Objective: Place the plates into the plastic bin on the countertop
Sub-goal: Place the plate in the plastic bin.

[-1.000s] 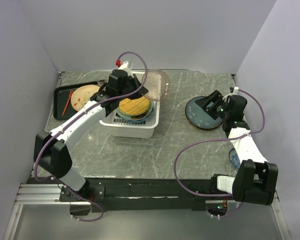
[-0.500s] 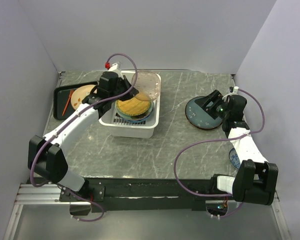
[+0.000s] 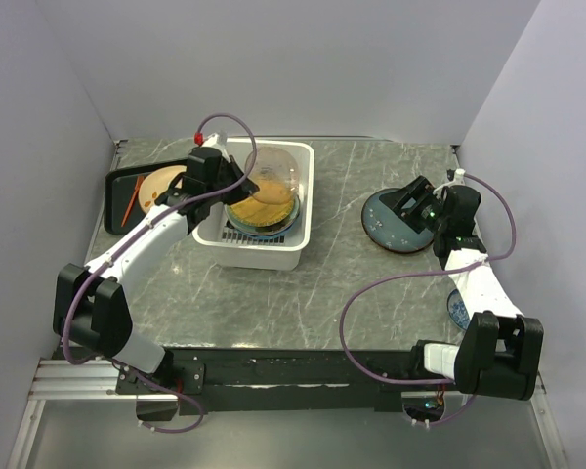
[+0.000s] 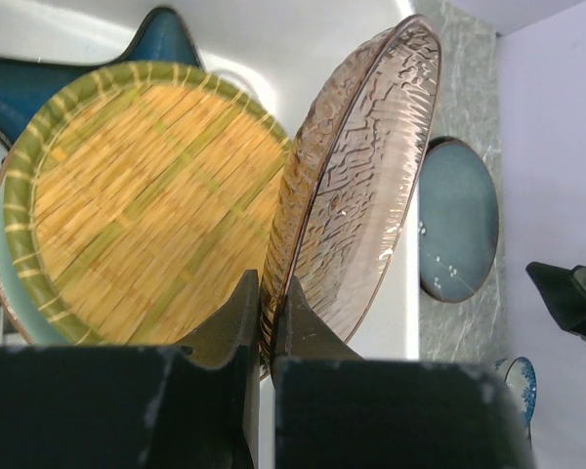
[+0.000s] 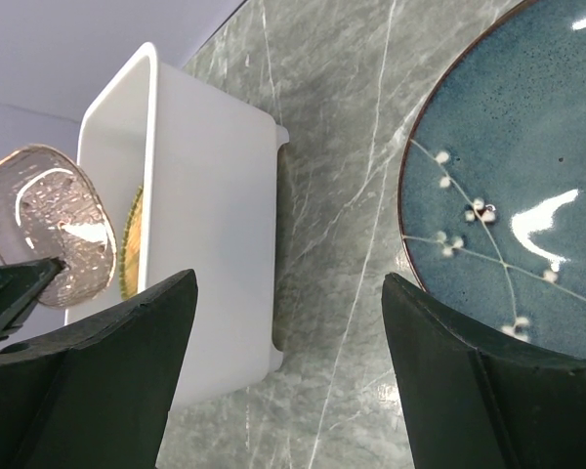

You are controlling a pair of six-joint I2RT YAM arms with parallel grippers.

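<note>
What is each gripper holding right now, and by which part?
Left gripper pinches the translucent pinkish plate by its rim, over the plastic bin. Right gripper is open, empty.

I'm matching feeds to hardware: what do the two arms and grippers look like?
Both the left arm and right arm have white tubular links between bulky black joint housings, each trailed by a looping purple cable. The left gripper and right gripper have matte black, wedge-shaped fingers. A red connector caps the left wrist's cable; a small green light glows on the right wrist.
</note>
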